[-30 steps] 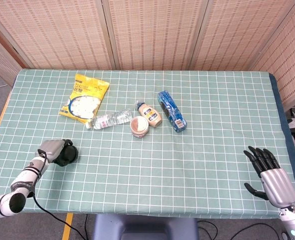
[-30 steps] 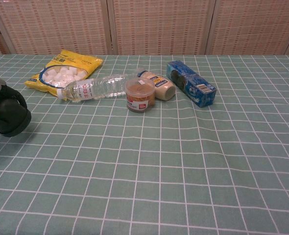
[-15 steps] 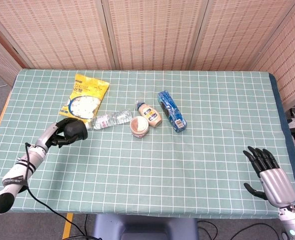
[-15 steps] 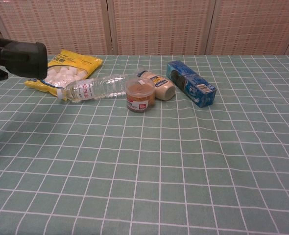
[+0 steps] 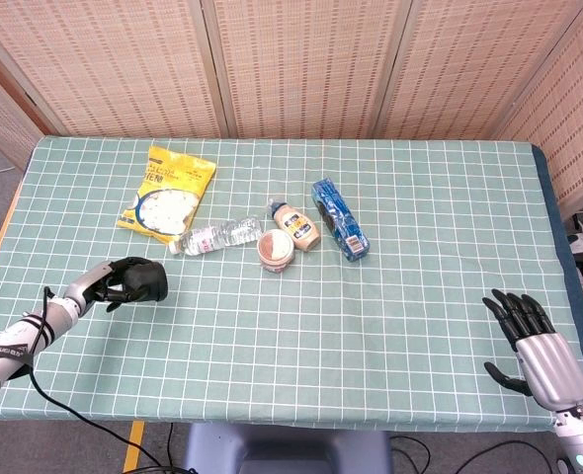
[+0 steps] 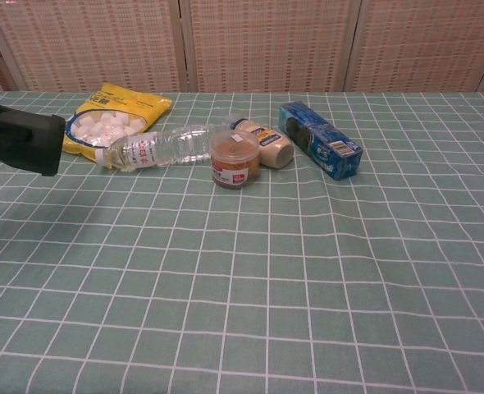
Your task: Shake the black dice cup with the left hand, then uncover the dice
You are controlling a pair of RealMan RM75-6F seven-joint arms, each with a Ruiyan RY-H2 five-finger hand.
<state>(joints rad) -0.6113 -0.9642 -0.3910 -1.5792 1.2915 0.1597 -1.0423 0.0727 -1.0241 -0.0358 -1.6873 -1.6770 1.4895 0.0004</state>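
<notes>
While gripped sideways in the left hand (image 5: 102, 283), dice cup (image 5: 145, 279) apparently mid-shake; dice not yet uncovered; right hand (image 5: 529, 336) spread, idle

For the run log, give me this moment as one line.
phase: shaking | left hand: holds cup off the table, on its side | right hand: open, idle near table's right edge | dice: not visible

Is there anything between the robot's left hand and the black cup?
No. The left hand already grips the black dice cup, lifted sideways off the green checked tablecloth, so nothing visible stands between them.
</notes>
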